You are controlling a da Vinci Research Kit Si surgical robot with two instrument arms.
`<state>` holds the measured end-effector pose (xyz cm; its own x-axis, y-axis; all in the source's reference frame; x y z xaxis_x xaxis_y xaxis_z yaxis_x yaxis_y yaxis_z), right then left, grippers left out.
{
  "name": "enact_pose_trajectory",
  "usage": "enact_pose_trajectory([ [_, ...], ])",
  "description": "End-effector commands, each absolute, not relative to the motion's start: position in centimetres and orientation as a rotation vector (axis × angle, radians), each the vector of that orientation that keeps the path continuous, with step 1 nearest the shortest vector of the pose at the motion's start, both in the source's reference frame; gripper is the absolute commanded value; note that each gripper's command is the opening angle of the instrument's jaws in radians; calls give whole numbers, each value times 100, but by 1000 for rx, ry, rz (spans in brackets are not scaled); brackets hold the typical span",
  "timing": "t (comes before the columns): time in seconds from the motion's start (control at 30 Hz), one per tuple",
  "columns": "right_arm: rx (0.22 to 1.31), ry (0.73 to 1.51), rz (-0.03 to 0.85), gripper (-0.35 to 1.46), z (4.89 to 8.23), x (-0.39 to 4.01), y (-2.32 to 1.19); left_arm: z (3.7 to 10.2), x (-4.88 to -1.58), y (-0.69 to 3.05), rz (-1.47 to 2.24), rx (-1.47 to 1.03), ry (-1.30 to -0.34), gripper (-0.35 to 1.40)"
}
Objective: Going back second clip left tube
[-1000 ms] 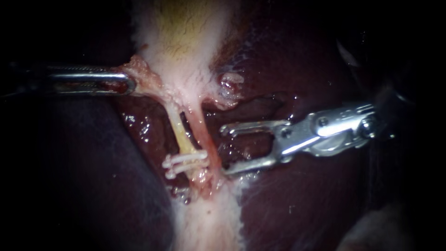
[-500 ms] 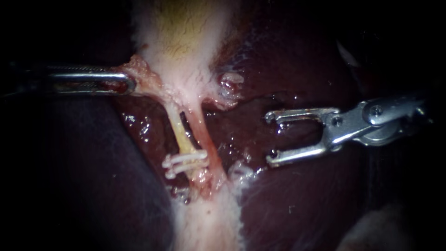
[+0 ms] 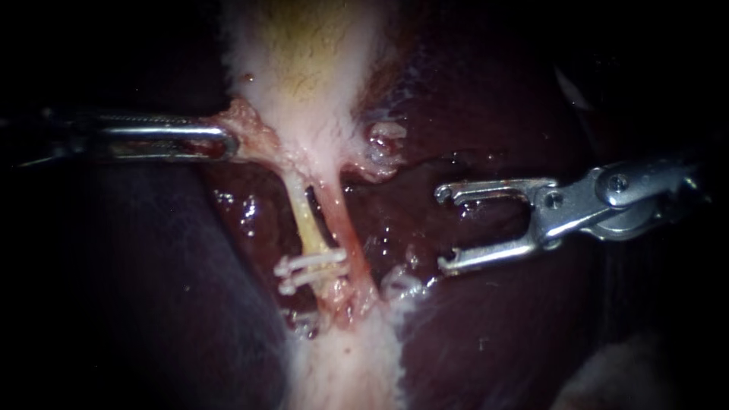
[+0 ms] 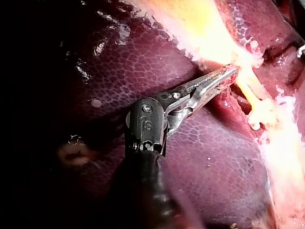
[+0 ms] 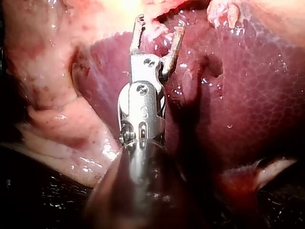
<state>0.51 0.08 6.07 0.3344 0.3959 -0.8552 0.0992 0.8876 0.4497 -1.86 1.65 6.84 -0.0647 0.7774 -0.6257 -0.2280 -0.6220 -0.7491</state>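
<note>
**A:** What is met nearest the camera?

**B:** The right instrument (image 3: 443, 229) is seen over the liver (image 3: 493, 326), well apart from the tubes. Its jaws are spread wide, and nothing is held between them.

**A:** And the left instrument (image 3: 225, 139)?

**B:** It is clenched on a flap of tissue (image 3: 247, 125) at the lower edge of the gallbladder. The tubes appear to be drawn taut by that hold.

**A:** Where is the left tube (image 3: 307, 224) to be found?

**B:** It is seen, yellowish, beside the pinker right tube (image 3: 343, 228), with a dark slit left between them. Two white clips (image 3: 313, 260) are laid across it low down, one just beside the other.

**A:** How much of the task can be taken as done?

**B:** The second clip is judged to be seated on the left tube already, since the right jaws are empty and stand clear. Only the retreat of the right instrument is thought to be left. No cut is seen in either tube.

**A:** Is any container shown?

**B:** None is shown, and nothing is carried. Farthest off, the gallbladder (image 3: 304, 61) is seen, pale and tinged yellow.
</note>
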Motion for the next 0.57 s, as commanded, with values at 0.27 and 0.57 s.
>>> enact_pose_trajectory([
  [0.27,469,1226,203,50,606,52,8,697,-196,164,1786,-1478,-599,-35],
  [0.57,469,1226,203,50,605,52,7,698,-197,164,1786,-1478,-599,-35],
])
